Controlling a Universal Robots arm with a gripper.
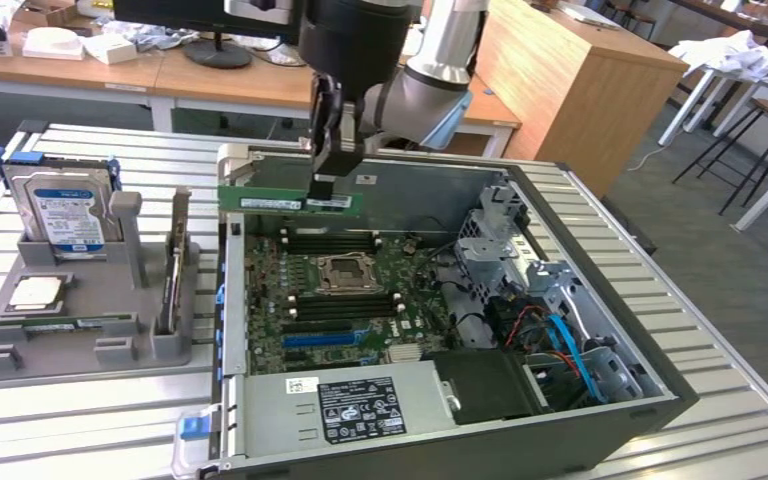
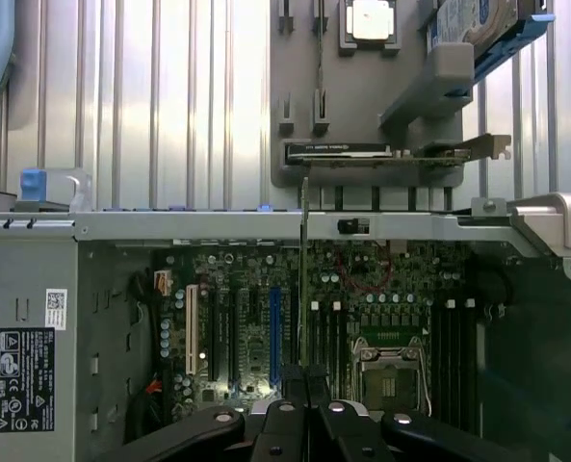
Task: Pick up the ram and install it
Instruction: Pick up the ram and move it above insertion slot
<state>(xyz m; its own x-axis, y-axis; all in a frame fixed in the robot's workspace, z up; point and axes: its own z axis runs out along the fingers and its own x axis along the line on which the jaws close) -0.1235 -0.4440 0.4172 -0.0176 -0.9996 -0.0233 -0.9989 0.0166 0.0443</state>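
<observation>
Above the open case: gripper [image 1: 332,183] clenched on the ram [image 1: 284,201], which hangs in the air over the far part of the computer case [image 1: 651,385], clear of the motherboard [image 1: 307,322].
Ram, attitude: long edge level, board face upright; in the wrist view it reads as a thin edge-on line running out from between the fingers.
Ram, grip point: pinched at its upper edge, off-centre, toward its end on the exterior view's right; the longer part sticks out to the exterior view's left.
Step in hand: judged as carry-and-align; the pick-up is done, the seating not yet.
Memory slots [image 1: 344,243]: long black slots flanking the CPU socket [image 1: 345,271], below the ram and apart from it.
Next move, requirements: judged to need the ram's lower edge parallel to one slot and squarely over it, a straight descent, and even pressure along the stick; the off-centre grip could tip one end.
Arm, pose: enters from the top of the exterior view, wrist upright, fingers pointing straight down at the board.
Parts holder [image 1: 84,335]: grey, on the slatted table [image 1: 704,330] to the exterior view's left of the case, carrying a hard drive [image 1: 67,212]; well apart from the gripper.
</observation>
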